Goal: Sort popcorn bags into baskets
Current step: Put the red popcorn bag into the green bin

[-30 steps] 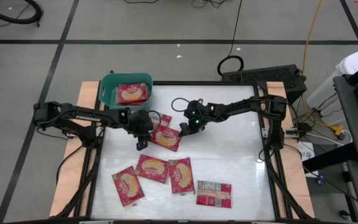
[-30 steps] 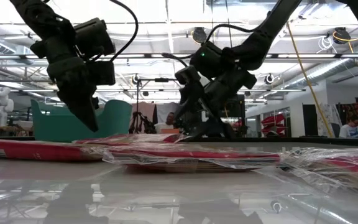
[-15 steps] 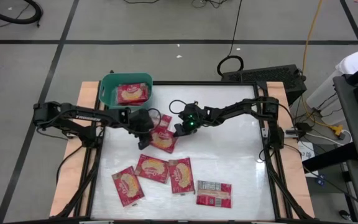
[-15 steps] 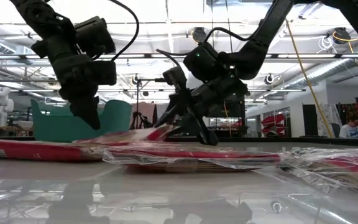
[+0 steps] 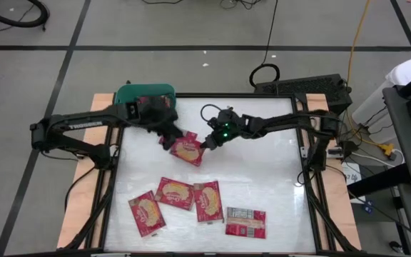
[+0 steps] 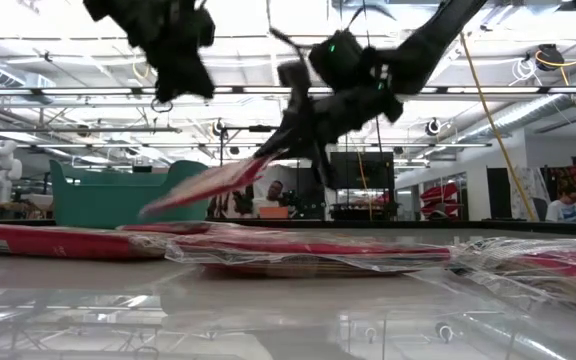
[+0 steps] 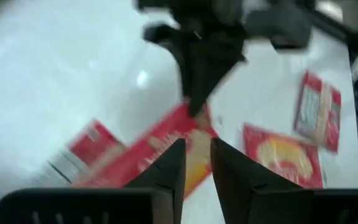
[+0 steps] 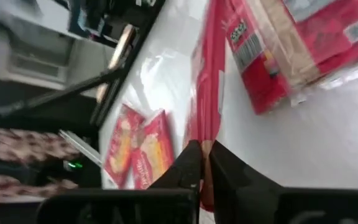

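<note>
1. Your right gripper point(image 5: 204, 143) has its fingers clamped on one edge of a popcorn bag point(image 5: 188, 150), which is lifted clear of the worktop point(image 5: 262, 185), tilted.
2. Your left gripper point(image 5: 168, 135) hovers beside that bag, near the teal basket point(image 5: 145, 91); fingers slightly apart, holding nothing.
3. The left arm hides the basket's contents.
4. Four bags point(image 5: 195, 203) lie flat near the front.

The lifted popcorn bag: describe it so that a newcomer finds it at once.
Start at the teal basket at the table's far left corner. Just beside it, the right gripper pinches one popcorn bag by its edge. It alone hangs tilted above the table; the others lie flat.
</note>
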Controlling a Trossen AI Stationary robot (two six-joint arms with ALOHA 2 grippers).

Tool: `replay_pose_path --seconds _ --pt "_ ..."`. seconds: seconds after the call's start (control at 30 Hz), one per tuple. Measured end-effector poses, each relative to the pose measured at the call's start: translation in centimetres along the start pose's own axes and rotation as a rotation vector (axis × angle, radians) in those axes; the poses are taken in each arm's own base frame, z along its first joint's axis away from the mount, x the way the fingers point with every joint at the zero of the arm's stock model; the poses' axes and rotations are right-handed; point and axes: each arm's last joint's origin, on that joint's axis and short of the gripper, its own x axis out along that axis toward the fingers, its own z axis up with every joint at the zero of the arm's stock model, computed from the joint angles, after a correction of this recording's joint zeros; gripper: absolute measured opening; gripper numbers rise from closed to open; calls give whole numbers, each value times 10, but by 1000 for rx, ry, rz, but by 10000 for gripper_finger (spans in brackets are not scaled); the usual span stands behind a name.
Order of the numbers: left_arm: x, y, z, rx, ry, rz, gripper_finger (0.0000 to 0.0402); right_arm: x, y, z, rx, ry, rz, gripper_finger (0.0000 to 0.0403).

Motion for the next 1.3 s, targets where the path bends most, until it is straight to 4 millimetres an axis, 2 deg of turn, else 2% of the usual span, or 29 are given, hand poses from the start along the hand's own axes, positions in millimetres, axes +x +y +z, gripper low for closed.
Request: replay_pose_path --seconds 0.17,0.37,0.47,0.6,0.77,0.93,1.03,1.3 --pt "-18 4 22 38 -78 45 101 -39 32 3 -135 -52 -42 1" --pt "-39 10 43 22 -175 82 190 -90 66 5 -286 -165 -65 1" --pt "-51 13 53 9 -218 101 231 -112 76 6 -310 -210 -53 0" --pt "-66 16 65 -29 -286 108 261 -136 85 10 -321 -267 -19 0" --pt "-81 19 76 -81 -342 62 260 -159 95 11 -387 -306 51 0" --pt "-88 26 82 -135 -372 -96 242 -172 99 13 -469 -311 99 0" --pt "-85 26 86 -139 -370 -169 235 -174 96 15 -492 -303 107 0" --pt "-59 29 89 -158 -302 -207 216 -177 88 23 -573 -291 119 0"
